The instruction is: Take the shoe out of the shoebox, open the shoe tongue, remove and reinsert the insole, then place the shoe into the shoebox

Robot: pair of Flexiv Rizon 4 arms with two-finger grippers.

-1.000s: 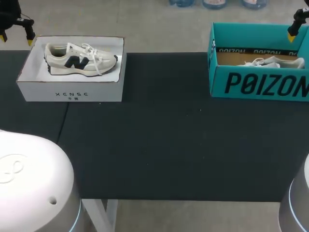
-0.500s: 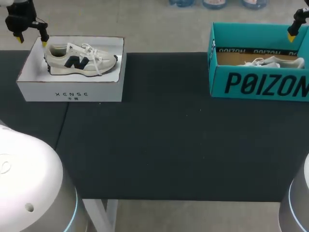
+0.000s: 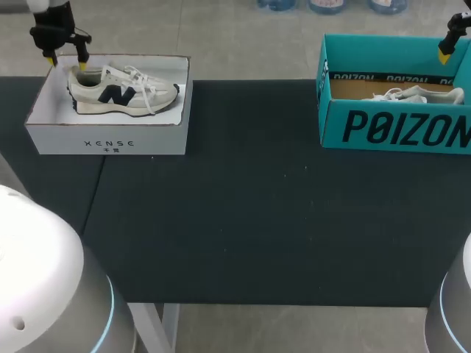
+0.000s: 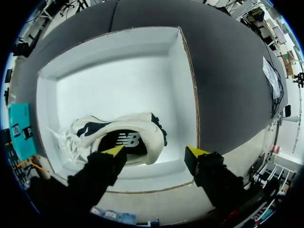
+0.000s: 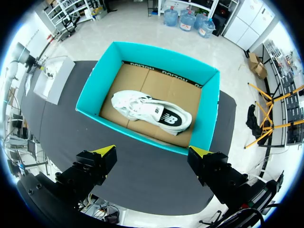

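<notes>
Dk-grey table point(image 3: 257, 220); white shoebox point(image 3: 107, 140), cream sneaker point(image 3: 121, 90) w/ navy logo; teal shoebox point(image 3: 397, 129), blk print, brown floor, white sneaker point(image 5: 151, 112).

The teal shoebox point(image 3: 397, 129) is cut off and hides most of its white shoe point(image 3: 412, 94).

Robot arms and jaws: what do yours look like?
My left arm and right arm are fat, round and pale grey-white, each with a thin blue ring. The jaws are black and blocky, ending in pointed yellow tips.
</notes>
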